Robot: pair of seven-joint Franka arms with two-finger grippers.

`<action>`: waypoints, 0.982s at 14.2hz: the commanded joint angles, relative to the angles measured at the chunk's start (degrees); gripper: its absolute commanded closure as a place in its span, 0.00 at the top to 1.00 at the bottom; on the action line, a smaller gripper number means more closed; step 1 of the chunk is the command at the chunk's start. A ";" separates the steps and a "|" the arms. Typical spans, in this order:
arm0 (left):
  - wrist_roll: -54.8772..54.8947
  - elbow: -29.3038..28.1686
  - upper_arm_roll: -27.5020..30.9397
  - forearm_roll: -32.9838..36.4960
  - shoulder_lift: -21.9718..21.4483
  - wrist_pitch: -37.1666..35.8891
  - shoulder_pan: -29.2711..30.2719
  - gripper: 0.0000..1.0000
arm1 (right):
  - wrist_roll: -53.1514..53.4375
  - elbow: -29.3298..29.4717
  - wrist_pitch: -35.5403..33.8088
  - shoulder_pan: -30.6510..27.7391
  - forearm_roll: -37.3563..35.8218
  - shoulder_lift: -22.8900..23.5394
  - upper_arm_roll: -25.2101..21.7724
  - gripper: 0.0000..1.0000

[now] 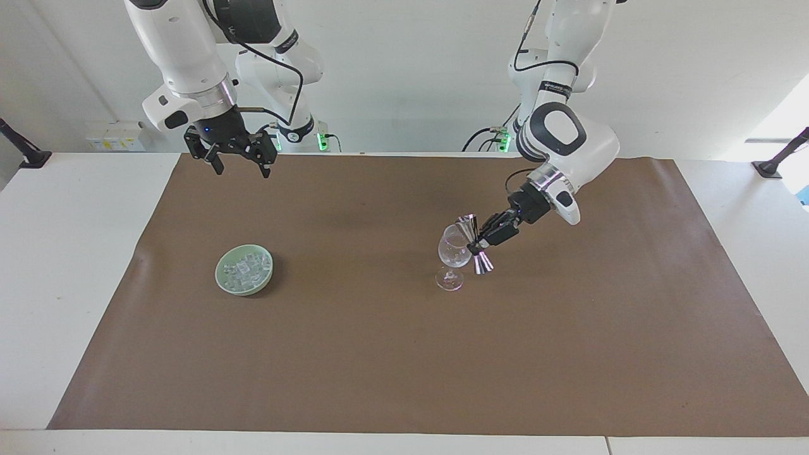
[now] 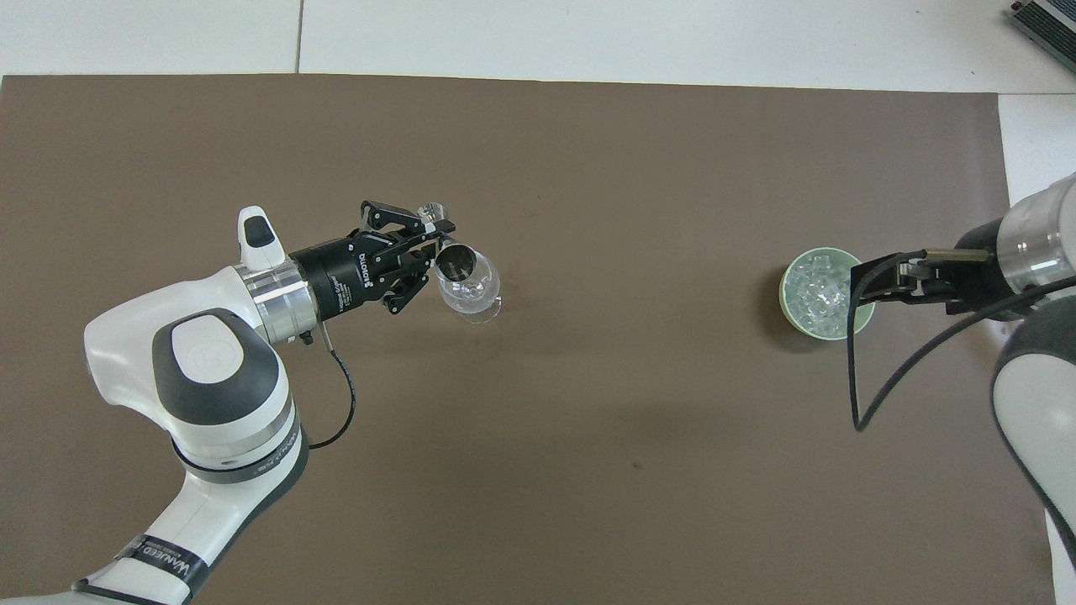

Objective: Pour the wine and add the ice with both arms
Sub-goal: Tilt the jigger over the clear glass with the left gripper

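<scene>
Here the ice lies piled in a green bowl, at three o'clock from the wine glass. The left gripper, clamped on a tilted steel jigger, hangs over the glass. The right gripper waits, jaws spread, empty.

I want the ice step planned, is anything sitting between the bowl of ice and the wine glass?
Nothing visible: bare brown mat lies between the ice in its green bowl and the wine glass. The left gripper holds a jigger tilted over the glass.

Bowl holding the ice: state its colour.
Pale green bowl, seen best in the overhead view.
</scene>
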 commanded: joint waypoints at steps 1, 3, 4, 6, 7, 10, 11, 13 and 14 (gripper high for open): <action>2.85 -1.57 0.66 -1.49 -1.59 1.48 -1.24 0.00 | -1.69 -0.34 -0.93 -1.02 1.32 -0.51 0.38 1.00; 4.08 -1.40 0.66 -1.49 -1.51 1.57 -1.24 0.00 | -1.69 -0.34 -0.93 -1.02 1.32 -0.51 0.38 1.00; 4.78 -1.31 0.66 -1.49 -1.42 1.57 -1.50 0.00 | -1.69 -0.34 -0.93 -1.02 1.32 -0.51 0.38 1.00; 5.49 -1.13 0.66 -1.49 -1.33 2.44 -1.59 0.00 | -1.77 -0.34 -0.93 -1.02 1.32 -0.51 0.38 1.00; 5.84 -0.96 0.66 -1.49 -1.24 2.62 -1.68 0.00 | -1.69 -0.34 -0.93 -1.02 1.32 -0.51 0.38 1.00; 5.84 -0.60 0.66 -1.66 -0.98 3.93 -2.12 0.00 | -1.77 -0.34 -0.93 -1.02 1.32 -0.51 0.38 1.00; 5.84 -0.34 0.66 -2.19 -0.89 4.11 -2.21 0.00 | -1.69 -0.34 -0.93 -1.02 1.32 -0.51 0.38 1.00; 6.19 0.10 0.66 -2.28 -0.80 4.29 -2.47 0.00 | -1.69 -0.34 -0.93 -1.02 1.32 -0.51 0.38 1.00; 6.28 0.54 0.66 -2.45 -0.72 4.81 -2.56 0.00 | -1.77 -0.34 -0.93 -1.02 1.32 -0.51 0.38 1.00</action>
